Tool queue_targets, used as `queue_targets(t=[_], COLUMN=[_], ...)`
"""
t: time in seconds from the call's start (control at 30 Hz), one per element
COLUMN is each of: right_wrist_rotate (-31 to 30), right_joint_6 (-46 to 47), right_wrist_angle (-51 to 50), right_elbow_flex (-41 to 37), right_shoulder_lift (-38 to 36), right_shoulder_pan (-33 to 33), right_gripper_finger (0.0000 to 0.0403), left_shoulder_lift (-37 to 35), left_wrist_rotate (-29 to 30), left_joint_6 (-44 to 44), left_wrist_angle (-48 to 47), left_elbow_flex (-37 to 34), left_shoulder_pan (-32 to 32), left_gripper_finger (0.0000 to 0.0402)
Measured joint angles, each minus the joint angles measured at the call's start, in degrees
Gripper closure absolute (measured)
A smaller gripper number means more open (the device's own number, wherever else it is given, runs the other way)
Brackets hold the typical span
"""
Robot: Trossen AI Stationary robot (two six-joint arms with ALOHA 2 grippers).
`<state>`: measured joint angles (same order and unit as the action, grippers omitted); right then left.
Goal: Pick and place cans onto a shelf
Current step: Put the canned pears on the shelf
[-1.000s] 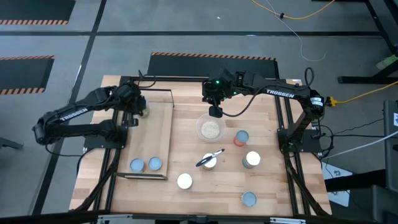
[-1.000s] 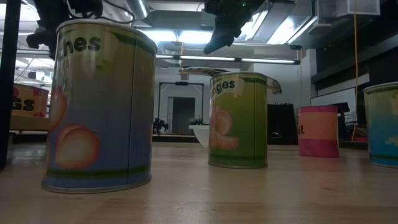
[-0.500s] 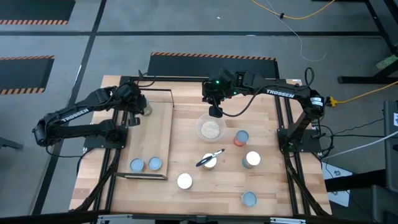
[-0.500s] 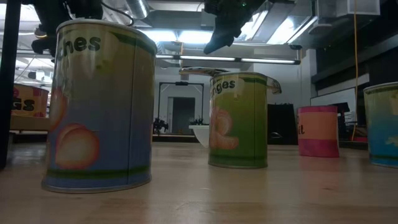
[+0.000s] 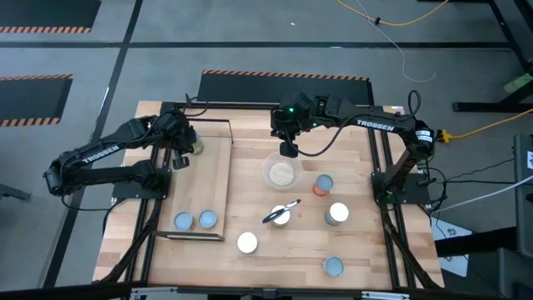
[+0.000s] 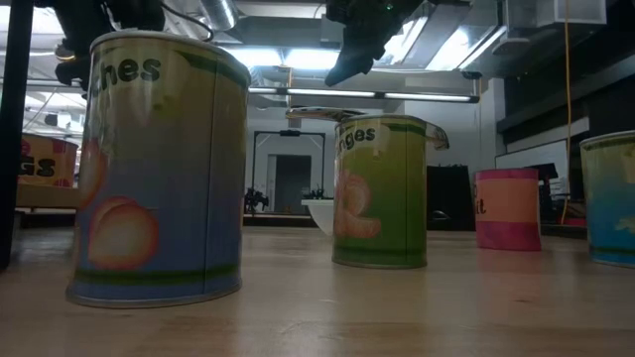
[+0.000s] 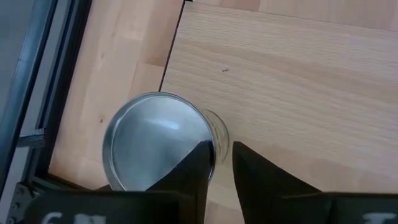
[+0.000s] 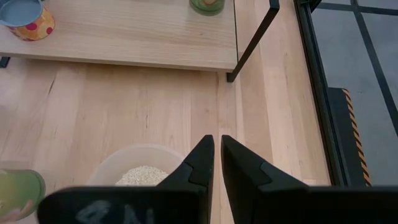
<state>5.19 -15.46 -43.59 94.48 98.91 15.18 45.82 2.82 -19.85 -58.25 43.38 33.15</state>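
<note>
Low view: shelf mostly hidden.

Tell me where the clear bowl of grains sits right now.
In the high view, the bowl of grains sits mid-table, right of the shelf, just below the right gripper. An orange-sided can stands to its right.

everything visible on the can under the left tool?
The can is a small cylindrical tin with a plain silvery, reflective top; its sides barely show. It stands upright at the shelf's far left corner, on the light-wood board just inside the black wire frame. The left tool is directly above it, one dark finger over the lid's rim, the other just off it. The fingers stand only slightly apart; whether they touch the can cannot be told. Its label is hidden.
</note>
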Motion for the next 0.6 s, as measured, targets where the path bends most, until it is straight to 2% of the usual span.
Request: queue_targets(t=[0.43,0.6], right_wrist_rotate=[0.0,0.0], right_joint_6=[0.0,0.0], right_wrist_angle=[0.0,0.0], right_elbow_flex=[0.0,0.0], right_shoulder_lift=[0.0,0.0], right_shoulder_pan=[0.02,0.02], right_gripper_finger=[0.0367,0.0367], left_shoulder_lift=[-4.29,-6.52], left_wrist_rotate=[0.69,0.69], left_joint_6=[3.43,8.52], left_wrist_angle=[0.63,2.44], left_elbow_flex=[-0.1,-0.1], left_shoulder_pan=[0.0,0.0], left_gripper_finger=[0.0341,0.0341])
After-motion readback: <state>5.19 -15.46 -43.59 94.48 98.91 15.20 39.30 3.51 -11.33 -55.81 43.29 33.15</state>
